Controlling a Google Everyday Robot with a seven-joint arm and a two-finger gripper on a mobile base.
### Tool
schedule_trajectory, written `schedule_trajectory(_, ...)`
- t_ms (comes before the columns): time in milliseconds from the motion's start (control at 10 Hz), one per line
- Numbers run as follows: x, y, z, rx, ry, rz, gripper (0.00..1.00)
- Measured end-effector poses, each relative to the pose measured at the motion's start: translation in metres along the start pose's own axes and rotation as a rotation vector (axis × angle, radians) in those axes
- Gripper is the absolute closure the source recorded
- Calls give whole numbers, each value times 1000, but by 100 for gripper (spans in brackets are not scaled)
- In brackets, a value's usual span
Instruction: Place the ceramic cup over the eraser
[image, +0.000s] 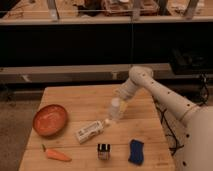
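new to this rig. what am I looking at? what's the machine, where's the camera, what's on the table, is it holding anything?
It is a mobile robot with one white arm, reaching in from the right. There is one camera, looking down on a wooden table. The hand at the arm's end is near the table's middle, right at the top of the ceramic cup, a small whitish upright cylinder. Whether it actually grips the cup I cannot tell. Also on the table: an orange bowl at left, a carrot in front of it, a white labelled tube lying beside the cup, and a small dark block and a blue pad near the front edge.
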Motion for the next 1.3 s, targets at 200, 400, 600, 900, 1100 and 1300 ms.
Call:
schedule_trajectory(200,-1,2,2,-15,-56,8,53)
schedule_trajectory(400,-1,3,4,-38,-92,32,72)
schedule_trajectory(600,-2,5,8,-61,-125,60,92)
schedule_trajectory(900,3,6,8,-59,-143,75,100)
schedule_trajectory(1100,3,6,9,-59,-142,74,91)
schedule_trajectory(1300,3,6,9,-60,-142,73,73)
